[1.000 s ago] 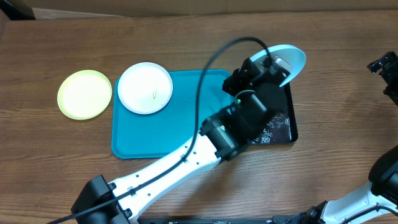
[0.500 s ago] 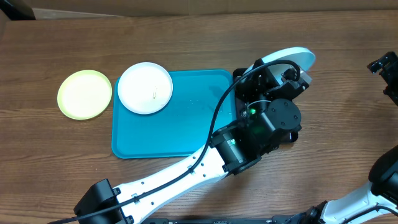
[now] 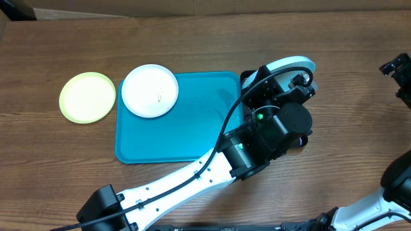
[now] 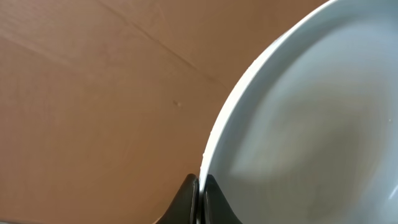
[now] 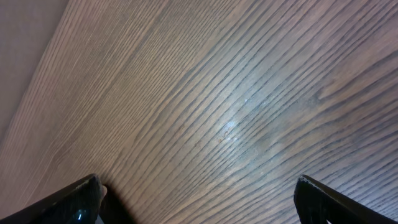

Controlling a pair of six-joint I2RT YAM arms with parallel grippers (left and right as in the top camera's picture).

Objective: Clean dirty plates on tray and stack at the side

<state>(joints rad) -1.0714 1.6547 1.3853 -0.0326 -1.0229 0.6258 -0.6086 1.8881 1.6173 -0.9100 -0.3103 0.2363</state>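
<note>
My left gripper (image 4: pixel 199 198) is shut on the rim of the pale blue plate (image 4: pixel 311 118). In the overhead view the pale blue plate (image 3: pixel 290 65) is held tilted above the black tray, with the left gripper (image 3: pixel 294 77) at its near edge. The white plate (image 3: pixel 149 90) lies over the top left corner of the turquoise tray (image 3: pixel 183 131) and shows a small mark. The lime green plate (image 3: pixel 87 97) sits on the table to the left of the tray. My right gripper (image 5: pixel 211 205) is open over bare wood, nothing between its fingers.
A glossy black tray (image 3: pixel 246 77) lies just right of the turquoise tray, mostly hidden under my left arm (image 3: pixel 192 170). The right arm's dark parts (image 3: pixel 397 69) stand at the table's right edge. A brown cardboard wall runs behind the table.
My left wrist swung to the right over the black tray, carrying the pale blue plate. In the last half second the plate sank slightly and shifted back left. The right gripper stayed put.
</note>
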